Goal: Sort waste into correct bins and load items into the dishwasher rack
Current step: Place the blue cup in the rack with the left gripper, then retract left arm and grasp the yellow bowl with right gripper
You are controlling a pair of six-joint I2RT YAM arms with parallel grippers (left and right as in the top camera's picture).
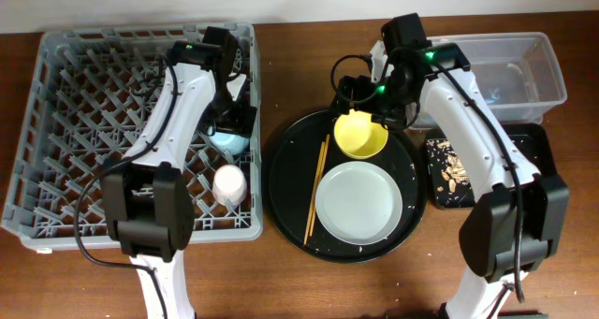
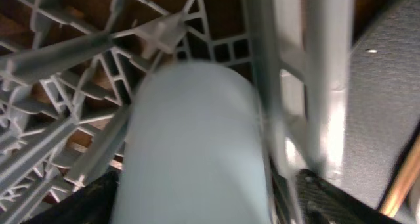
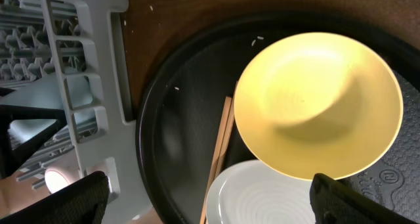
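Bowl (image 1: pixel 361 135), where is it?
On the round tray (image 1: pixel 285 179), at the back. The right gripper (image 3: pixel 207 179) hangs over it, jaws spread wide and holding nothing.

What crowds it?
The plate (image 1: pixel 358 205) lies just in front of it, and the chopsticks (image 1: pixel 316 188) lie just to its left, side by side along the plate.

And behind the right arm (image 1: pixel 468 123)?
The tub (image 1: pixel 524 66) at the back, and the black bin (image 1: pixel 524 165) beside the round tray with scraps (image 1: pixel 451 174) in it. The arm crosses over the near ends of both.

The rack (image 1: pixel 56 123)?
On the left, just beside the round tray. The blue cup (image 2: pixel 197 145) sits among the pegs by its right wall, with the pink cup (image 1: pixel 229 183) just in front.

The left gripper (image 2: pixel 207 179)?
Down in the rack with a finger on either side of the blue cup. The wrist view is blurred, but they stand open around it; whether they are about to press it or are letting go, I cannot tell. The rack wall runs close along the cup's right side.
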